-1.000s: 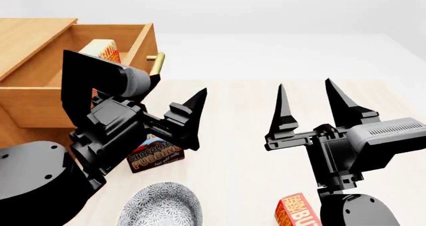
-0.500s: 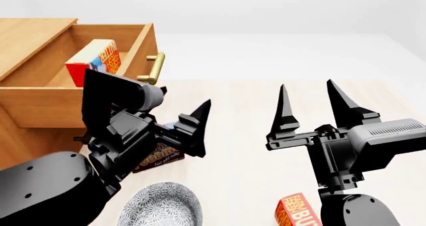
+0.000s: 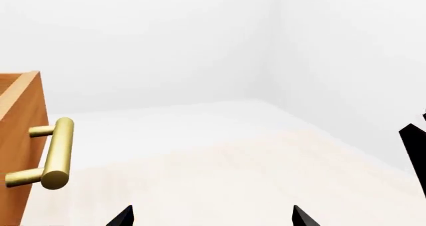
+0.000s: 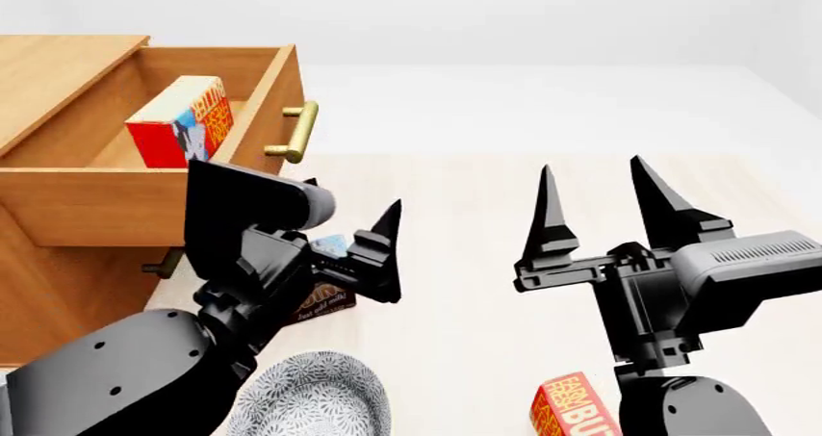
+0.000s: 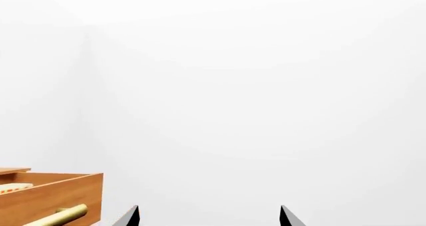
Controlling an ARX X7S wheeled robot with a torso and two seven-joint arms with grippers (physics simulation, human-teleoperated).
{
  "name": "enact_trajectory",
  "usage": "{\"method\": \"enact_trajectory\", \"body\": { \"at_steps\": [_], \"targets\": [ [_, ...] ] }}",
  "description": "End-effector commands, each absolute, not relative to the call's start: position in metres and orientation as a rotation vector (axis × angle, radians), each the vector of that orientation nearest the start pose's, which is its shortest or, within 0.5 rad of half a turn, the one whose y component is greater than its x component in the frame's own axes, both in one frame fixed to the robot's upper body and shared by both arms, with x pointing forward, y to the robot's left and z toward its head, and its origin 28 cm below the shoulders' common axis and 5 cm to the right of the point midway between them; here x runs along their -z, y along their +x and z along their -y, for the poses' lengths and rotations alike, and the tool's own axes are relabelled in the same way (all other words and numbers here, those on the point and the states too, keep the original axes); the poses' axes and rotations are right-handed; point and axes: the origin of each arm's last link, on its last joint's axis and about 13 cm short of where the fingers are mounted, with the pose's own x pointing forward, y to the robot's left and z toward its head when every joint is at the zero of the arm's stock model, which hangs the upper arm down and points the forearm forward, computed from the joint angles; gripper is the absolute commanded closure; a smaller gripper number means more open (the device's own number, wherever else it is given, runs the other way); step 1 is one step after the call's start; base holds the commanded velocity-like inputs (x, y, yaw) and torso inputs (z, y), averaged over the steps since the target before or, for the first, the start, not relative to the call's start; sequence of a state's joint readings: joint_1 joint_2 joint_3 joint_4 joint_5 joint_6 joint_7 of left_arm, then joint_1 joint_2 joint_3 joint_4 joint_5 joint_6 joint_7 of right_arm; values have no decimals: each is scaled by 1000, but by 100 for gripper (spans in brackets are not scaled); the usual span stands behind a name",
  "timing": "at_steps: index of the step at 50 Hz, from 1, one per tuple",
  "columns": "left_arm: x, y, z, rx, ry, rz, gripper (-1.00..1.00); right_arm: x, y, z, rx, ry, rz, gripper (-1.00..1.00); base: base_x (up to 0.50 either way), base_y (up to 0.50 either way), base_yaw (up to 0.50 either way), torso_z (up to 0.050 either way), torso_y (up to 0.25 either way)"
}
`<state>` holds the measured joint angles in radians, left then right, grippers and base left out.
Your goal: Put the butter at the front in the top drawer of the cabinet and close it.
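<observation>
nearest the camera in the head view, a patterned bowl (image 4: 312,397) is sitting at about 7 o'clock, and a second butter carton (image 4: 575,406) is peeking out at about 5 o'clock, half hidden behind the right arm. a bit further out, the chocolate pudding box (image 4: 318,299) is lying on the table (image 4: 449,263), mostly covered by the left arm. the left gripper (image 4: 366,239) is hovering just above that box with its fingers spread and nothing between them; the left wrist view is showing both tips well apart. the right gripper (image 4: 594,200) is hanging over bare table at around 3 o'clock, fingers spread wide too, holding nothing. further back at about 10 o'clock, the top drawer (image 4: 264,89) of the cabinet (image 4: 58,65) is standing pulled out, brass handle (image 4: 296,133) sticking toward the table. the butter (image 4: 180,121) is lying inside that drawer, tilted a bit, apart from both grippers.
</observation>
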<state>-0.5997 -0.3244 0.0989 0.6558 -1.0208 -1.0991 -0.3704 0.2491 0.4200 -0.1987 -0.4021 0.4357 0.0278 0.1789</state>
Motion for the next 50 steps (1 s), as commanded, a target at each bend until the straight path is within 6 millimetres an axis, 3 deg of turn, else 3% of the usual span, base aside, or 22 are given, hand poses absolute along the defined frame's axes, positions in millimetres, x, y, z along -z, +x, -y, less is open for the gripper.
{"method": "enact_trajectory", "body": {
  "at_steps": [1, 36, 50],
  "targets": [
    [-199, 233, -188, 427, -77, -6, -100, -148, 241, 125, -177, 55, 496, -100, 0, 0, 0, 0, 0],
    [-187, 249, -190, 179, -56, -2, -100, -148, 243, 123, -182, 57, 493, -100, 0, 0, 0, 0, 0],
    [-183, 243, -186, 111, -24, -3, -100, -148, 243, 122, -183, 57, 493, -100, 0, 0, 0, 0, 0]
  ]
}}
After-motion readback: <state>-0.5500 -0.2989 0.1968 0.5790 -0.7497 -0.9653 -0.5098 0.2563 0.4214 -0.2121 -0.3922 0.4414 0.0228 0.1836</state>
